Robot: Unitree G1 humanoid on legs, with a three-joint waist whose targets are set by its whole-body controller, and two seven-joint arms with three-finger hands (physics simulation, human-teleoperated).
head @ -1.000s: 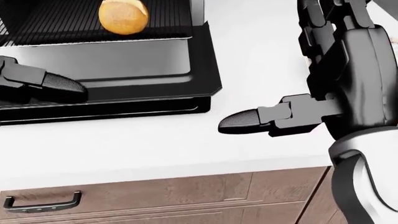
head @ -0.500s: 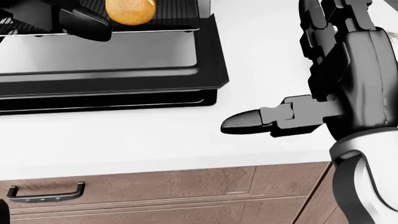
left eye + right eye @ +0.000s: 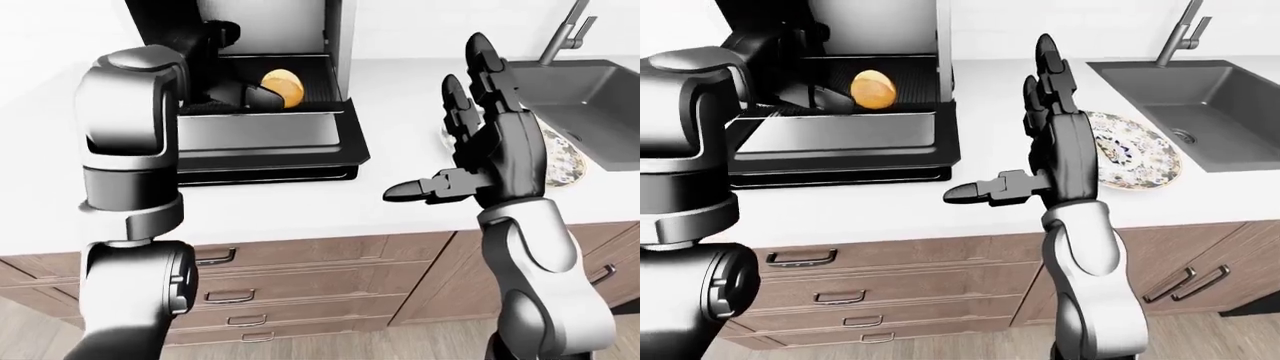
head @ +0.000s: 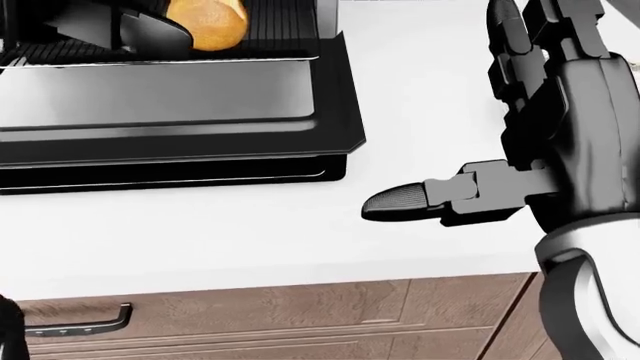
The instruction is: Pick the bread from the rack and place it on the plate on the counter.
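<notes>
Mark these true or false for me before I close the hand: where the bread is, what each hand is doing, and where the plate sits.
1. The bread lies on the rack inside the open oven. True.
2. The right hand is holding the bread. False: it stands open above the counter, fingers spread, holding nothing.
3. The left hand reaches into the oven, just left of the bread. True.
4. The plate sits inside the sink. False: it lies on the counter, left of the sink.
5. The bread is already on the plate. False: it is on the rack.
</notes>
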